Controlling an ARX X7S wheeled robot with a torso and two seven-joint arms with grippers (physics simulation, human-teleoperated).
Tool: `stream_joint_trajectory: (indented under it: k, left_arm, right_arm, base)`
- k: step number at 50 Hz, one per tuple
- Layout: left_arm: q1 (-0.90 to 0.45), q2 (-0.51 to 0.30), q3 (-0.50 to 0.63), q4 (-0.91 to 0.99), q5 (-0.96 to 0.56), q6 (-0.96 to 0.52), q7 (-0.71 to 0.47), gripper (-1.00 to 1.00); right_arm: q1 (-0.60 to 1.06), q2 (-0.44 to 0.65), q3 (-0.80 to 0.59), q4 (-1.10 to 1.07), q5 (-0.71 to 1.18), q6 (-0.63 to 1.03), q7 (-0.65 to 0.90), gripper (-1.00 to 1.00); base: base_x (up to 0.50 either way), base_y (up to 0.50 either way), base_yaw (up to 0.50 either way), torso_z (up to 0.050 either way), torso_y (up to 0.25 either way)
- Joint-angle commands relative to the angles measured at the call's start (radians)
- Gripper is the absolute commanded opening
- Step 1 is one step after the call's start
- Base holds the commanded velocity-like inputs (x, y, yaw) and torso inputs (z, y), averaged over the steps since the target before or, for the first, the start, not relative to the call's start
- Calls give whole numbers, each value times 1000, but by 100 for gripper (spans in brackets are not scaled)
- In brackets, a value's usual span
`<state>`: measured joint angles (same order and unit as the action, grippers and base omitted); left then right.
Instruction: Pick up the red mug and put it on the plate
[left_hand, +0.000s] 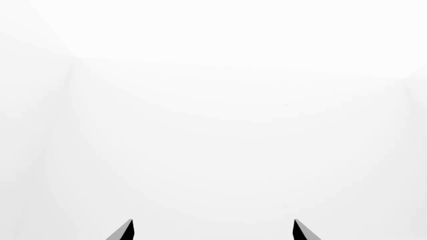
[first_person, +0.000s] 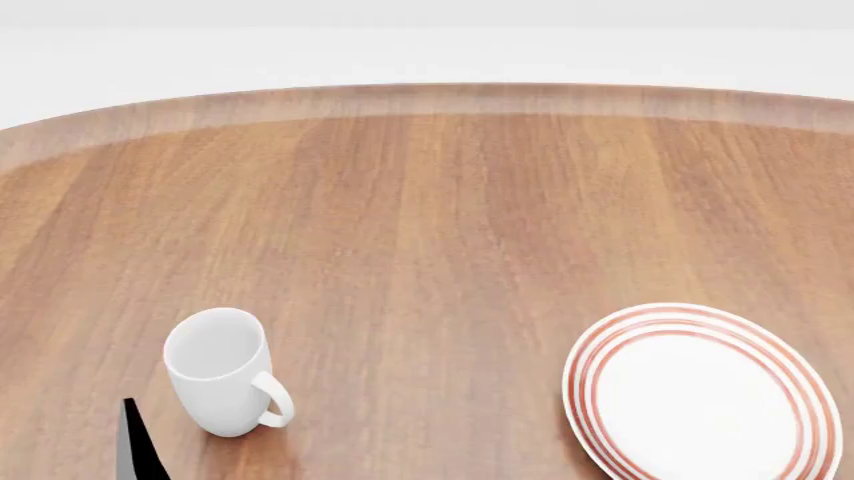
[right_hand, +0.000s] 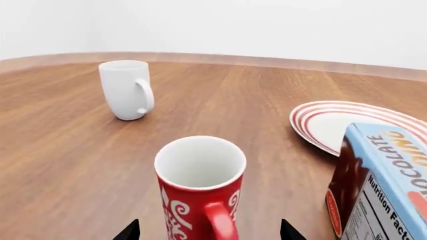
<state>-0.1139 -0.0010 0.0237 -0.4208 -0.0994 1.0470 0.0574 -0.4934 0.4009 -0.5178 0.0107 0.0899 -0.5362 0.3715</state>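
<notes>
The red mug (right_hand: 199, 187) stands upright on the wooden table in the right wrist view, white inside, with its handle turned toward the camera. My right gripper (right_hand: 210, 231) is open, and its two dark fingertips sit on either side of the mug's lower body without touching it. The plate (right_hand: 330, 125), white with red rings, lies beyond the mug to one side; in the head view the plate (first_person: 701, 395) is at the front right and the red mug is out of sight. My left gripper (left_hand: 212, 230) is open over blank white, with nothing between its fingers.
A plain white mug (first_person: 220, 372) stands at the front left, and this white mug (right_hand: 127, 90) also shows far off in the right wrist view. A chocolate carton (right_hand: 380, 185) stands close beside the red mug, next to the plate. The table's rounded far edge (first_person: 427, 95) curves across the back.
</notes>
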Motion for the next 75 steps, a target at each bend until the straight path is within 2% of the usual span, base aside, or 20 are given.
stream_joint_trajectory:
  k: [1,18,75]
  left_arm:
    - [0,0,0,0,-2,0,1,100]
    - [0,0,0,2,-4,0,3,100]
    - [1,0,0,10,-7,0,3,100]
  right_arm:
    - [14,-10,-10,42,16,-17,-8,100]
    - [44,-25,-6,159,60,-90,-26,100]
    - [79,-35,-30,172,75,-66,-24,100]
  base:
    - [0,0,0,0,0]
    - [0,0,0,0,0]
    - [0,0,0,0,0]
